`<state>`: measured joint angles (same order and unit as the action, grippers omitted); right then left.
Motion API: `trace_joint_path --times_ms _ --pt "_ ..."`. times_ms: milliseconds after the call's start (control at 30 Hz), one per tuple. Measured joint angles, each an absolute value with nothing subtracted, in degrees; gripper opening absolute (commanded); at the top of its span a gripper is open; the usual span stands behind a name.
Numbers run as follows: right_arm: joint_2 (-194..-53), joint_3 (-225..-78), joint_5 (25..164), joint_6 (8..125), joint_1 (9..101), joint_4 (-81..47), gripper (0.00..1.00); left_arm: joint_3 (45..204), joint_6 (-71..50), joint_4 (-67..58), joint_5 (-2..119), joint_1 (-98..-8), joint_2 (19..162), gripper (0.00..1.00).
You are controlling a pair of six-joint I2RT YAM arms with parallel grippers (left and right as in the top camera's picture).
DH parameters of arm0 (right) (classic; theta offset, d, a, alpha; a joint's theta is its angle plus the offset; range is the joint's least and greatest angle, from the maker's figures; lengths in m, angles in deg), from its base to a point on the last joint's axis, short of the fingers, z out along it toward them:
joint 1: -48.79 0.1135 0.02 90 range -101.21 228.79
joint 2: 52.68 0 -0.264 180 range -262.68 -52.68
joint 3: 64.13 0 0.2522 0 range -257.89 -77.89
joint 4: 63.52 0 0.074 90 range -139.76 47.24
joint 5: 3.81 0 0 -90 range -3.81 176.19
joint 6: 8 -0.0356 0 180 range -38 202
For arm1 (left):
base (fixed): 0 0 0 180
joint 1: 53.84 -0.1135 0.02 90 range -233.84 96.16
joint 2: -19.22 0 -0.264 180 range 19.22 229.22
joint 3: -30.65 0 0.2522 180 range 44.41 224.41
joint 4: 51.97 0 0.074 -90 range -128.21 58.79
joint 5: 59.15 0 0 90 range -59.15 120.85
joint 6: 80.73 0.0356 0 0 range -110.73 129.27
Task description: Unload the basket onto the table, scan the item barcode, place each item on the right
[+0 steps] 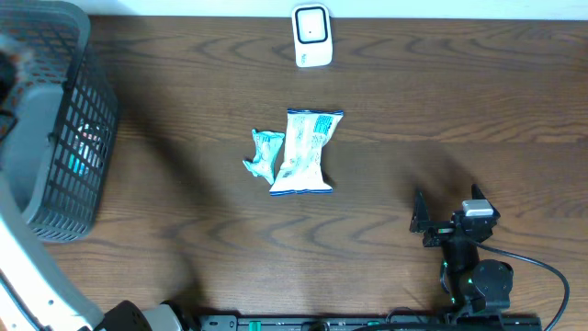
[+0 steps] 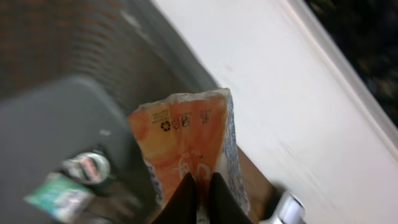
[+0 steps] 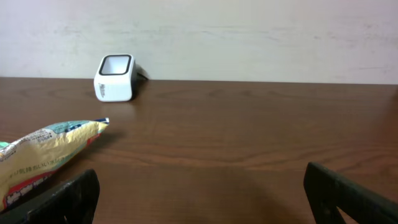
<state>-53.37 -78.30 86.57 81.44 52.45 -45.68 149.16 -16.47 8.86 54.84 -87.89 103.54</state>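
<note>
Dark wooden table [image 1: 413, 101] from overhead, with a white scanner [image 1: 312, 35] at 12 o'clock by the far edge. At centre, a white-and-blue bag [image 1: 305, 152] lying flat, with a teal packet [image 1: 265, 154] touching its 9 o'clock side. At 9 o'clock, a grey mesh basket [image 1: 87, 138], and a pale arm [image 1: 32, 267] beside it at 8 o'clock; no telling the left fingers' state from up here. At 4 o'clock, the right gripper [image 1: 447, 204] low over bare wood, well apart from the bags, jaws spread wide and empty. From the left wrist: the left gripper [image 2: 201, 186] pinched tight on the lower edge of an orange packet [image 2: 180, 137], dark fingers [image 2: 185, 199] meeting at 6 o'clock, packet rising toward 12 o'clock. Behind it, basket mesh at 10 o'clock, a small green-and-white packet [image 2: 57, 196] at 8 o'clock, and a white surface from 1 to 4 o'clock. From the right wrist: wood grain running back to a pale wall, scanner at 10 o'clock near that wall, one end of the white-and-blue bag at 8 o'clock. Black fingers [image 3: 68, 199] at 7 and 5 o'clock, far apart, holding nothing between them.
</note>
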Motion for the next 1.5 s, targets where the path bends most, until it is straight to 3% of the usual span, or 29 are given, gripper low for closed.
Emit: trace_joint_path --times_ms 533,767,833,1067,1200,1500 --pt "-53.4 -78.3 86.6 81.4 52.4 -45.7 0.99 149.2 -1.5 15.5 57.8 -59.6 106.7 0.08" --pt "-53.4 -78.3 86.6 81.4 52.4 -45.7 0.99 149.2 2.1 18.9 52.7 -49.4 112.7 0.08" --pt "-53.4 -78.3 86.6 81.4 52.4 -45.7 0.99 149.2 2.3 20.0 50.4 -47.6 115.0 0.25" --pt "-53.4 -78.3 86.6 81.4 52.4 -45.7 0.99 149.2 3.4 25.1 45.8 -45.8 122.4 0.35" --pt "-53.4 -78.3 86.6 81.4 52.4 -45.7 0.99 149.1 3.6 29.4 41.1 -45.8 124.4 0.62" --pt "-53.4 -78.3 86.6 81.4 52.4 -45.7 0.99 149.1 3.6 34.7 24.0 -45.8 124.6 0.64"
